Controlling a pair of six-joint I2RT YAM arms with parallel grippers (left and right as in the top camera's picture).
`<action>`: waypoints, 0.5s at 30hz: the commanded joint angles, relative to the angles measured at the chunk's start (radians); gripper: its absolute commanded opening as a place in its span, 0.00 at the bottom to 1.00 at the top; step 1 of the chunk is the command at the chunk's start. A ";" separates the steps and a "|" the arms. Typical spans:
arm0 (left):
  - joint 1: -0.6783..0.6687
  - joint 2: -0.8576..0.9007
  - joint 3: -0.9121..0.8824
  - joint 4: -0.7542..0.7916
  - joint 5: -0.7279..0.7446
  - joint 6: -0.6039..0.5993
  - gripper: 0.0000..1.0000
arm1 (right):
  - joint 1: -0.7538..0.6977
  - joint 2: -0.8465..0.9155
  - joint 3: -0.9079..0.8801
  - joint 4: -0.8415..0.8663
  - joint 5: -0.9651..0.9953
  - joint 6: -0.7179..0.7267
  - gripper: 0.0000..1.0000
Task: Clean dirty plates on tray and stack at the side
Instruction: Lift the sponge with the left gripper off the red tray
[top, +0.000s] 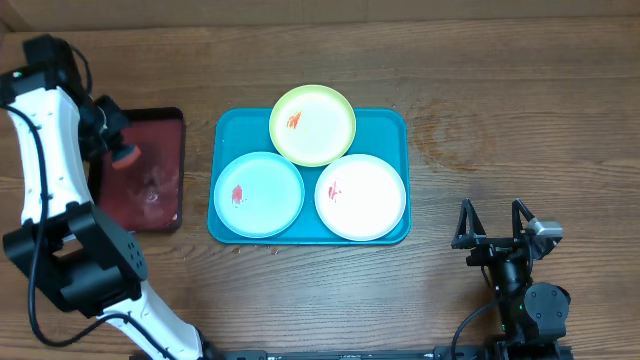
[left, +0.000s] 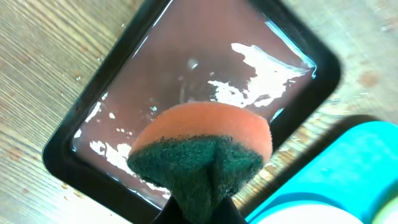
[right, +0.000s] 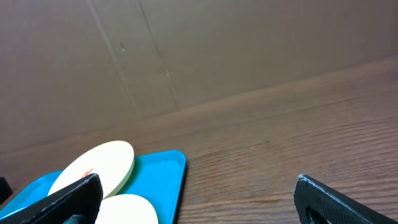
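Observation:
The turquoise tray (top: 392, 125) holds three plates: a yellow-green plate (top: 320, 135) at the back, a light blue plate (top: 265, 195) front left, a white plate (top: 365, 200) front right. Each has a red smear. My left gripper (top: 122, 152) is shut on an orange and green sponge (left: 205, 152) above the dark red tray (top: 160, 140). My right gripper (top: 492, 222) is open and empty, right of the turquoise tray near the table's front. The right wrist view shows the yellow-green plate (right: 99, 165), the white plate (right: 127, 210) and the tray (right: 165, 177).
The dark red tray (left: 186, 68) holds a shallow layer of water. A cardboard wall (right: 186, 50) stands behind the table. Wood with a brown stain lies right of the turquoise tray.

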 joint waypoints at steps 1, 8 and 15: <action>-0.003 -0.015 -0.023 0.019 0.027 0.003 0.04 | -0.005 -0.004 -0.010 0.005 0.000 0.002 1.00; -0.009 0.015 -0.286 0.177 0.021 0.004 0.04 | -0.005 -0.004 -0.010 0.005 0.000 0.002 1.00; -0.001 -0.027 -0.070 -0.008 0.050 0.006 0.04 | -0.005 -0.004 -0.010 0.005 0.000 0.002 1.00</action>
